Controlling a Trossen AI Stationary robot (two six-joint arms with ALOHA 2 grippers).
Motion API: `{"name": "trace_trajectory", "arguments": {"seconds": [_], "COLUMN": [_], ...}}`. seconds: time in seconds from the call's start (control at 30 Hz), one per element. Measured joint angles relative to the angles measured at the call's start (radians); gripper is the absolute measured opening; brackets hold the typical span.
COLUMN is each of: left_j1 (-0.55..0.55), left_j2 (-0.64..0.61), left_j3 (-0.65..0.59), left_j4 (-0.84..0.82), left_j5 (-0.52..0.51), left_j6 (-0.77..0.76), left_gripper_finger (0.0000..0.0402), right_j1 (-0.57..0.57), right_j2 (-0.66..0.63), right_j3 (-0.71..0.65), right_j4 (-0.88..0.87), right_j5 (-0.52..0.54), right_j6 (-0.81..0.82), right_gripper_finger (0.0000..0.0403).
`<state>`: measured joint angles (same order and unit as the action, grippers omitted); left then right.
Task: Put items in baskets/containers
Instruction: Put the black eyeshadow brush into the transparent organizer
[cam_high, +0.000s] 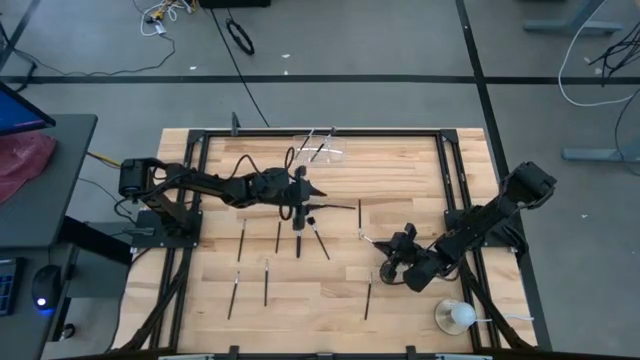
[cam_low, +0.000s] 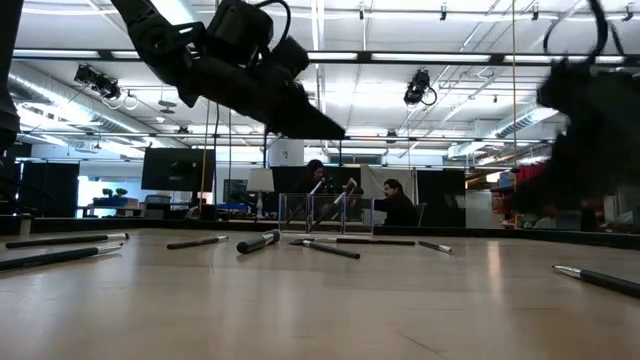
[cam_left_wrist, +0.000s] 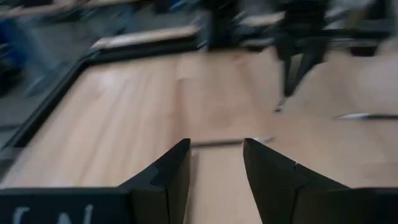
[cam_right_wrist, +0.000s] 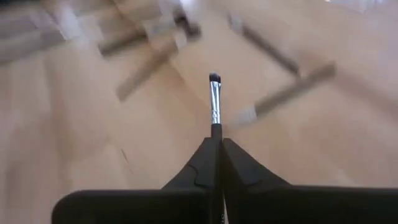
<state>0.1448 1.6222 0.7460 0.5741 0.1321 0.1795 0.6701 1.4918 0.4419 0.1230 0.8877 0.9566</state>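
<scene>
Table (cam_low: 300, 310): mostly bare wood near me; many brushes (cam_high: 242, 235) left lying loose.
Holder (cam_high: 322, 146): at far edge, few brushes in.
My left claw (cam_high: 298, 212): spread, empty, mid-table.
My right claw (cam_right_wrist: 217, 146): pressed together, pinching one brush (cam_right_wrist: 214, 99).

Robotics lab or open-plan workshop. Wooden table (cam_high: 400, 300) w/ black metal frame sits centre on grey concrete floor, loose cables (cam_high: 240, 35) at top of high view. Low view: ceiling strip lights (cam_low: 400, 58) across top, dark monitors (cam_low: 178, 168) at left, people seated (cam_low: 390, 205) mid-background.
</scene>
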Motion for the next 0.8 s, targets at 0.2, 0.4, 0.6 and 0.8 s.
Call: {"name": "trace_trajectory", "arguments": {"seconds": [0.2,0.4,0.6,0.8], "left_j1": [-0.050,-0.133,-0.194,-0.204], "left_j2": [0.000,0.000,0.000,0.000], "left_j3": [0.000,0.000,0.000,0.001], "left_j4": [0.118,0.295,0.478,0.546], "left_j5": [0.154,0.205,0.178,0.097], "left_j6": [0.034,0.073,0.068,0.028], "left_gripper_finger": [0.0154,0.0154,0.0154,0.0163], "right_j1": [-0.020,-0.068,-0.140,-0.206], "right_j2": [-0.036,-0.036,-0.037,-0.019], "right_j3": [0.001,0.001,0.002,0.023], "right_j4": [0.491,0.993,1.165,1.168], "right_j5": [0.063,-0.076,-0.271,-0.371], "right_j6": [-0.495,-0.968,-1.119,-1.126], "right_gripper_finger": [0.0006,0.0006,0.0006,0.0006]}}
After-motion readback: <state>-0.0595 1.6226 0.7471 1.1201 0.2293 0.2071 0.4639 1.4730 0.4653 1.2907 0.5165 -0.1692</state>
